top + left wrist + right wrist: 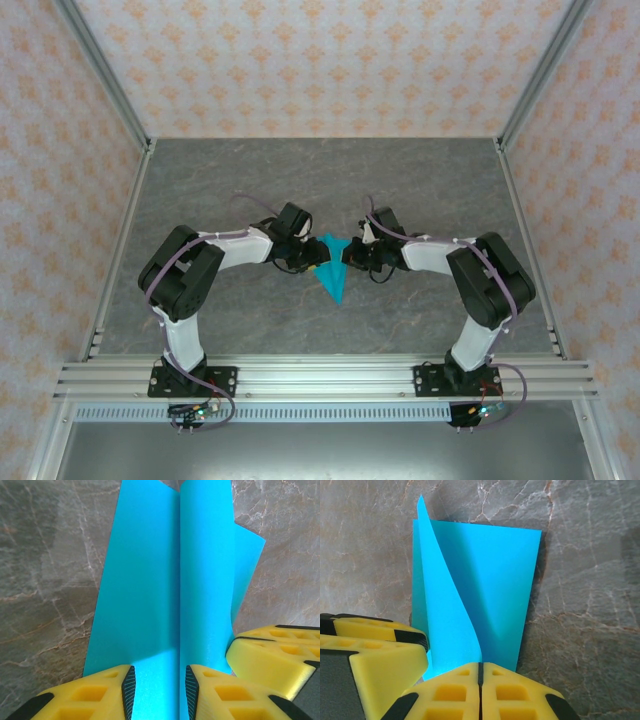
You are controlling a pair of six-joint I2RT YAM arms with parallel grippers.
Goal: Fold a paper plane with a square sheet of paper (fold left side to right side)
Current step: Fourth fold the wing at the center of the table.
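While the paper plane [333, 275] lies on the table [420, 190], you see the left gripper [160, 682] with jaws apart astride its centre crease, the right gripper [480, 672] pinched on its raised flap.

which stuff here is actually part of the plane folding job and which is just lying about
Part of the job:
- paper plane, blue, part-folded
- left gripper, jaws apart over the paper
- right gripper, shut on a raised flap

Not part of it (fixtures, not loose items):
- table, grey marbled
- frame rail, metal
- walls, patterned
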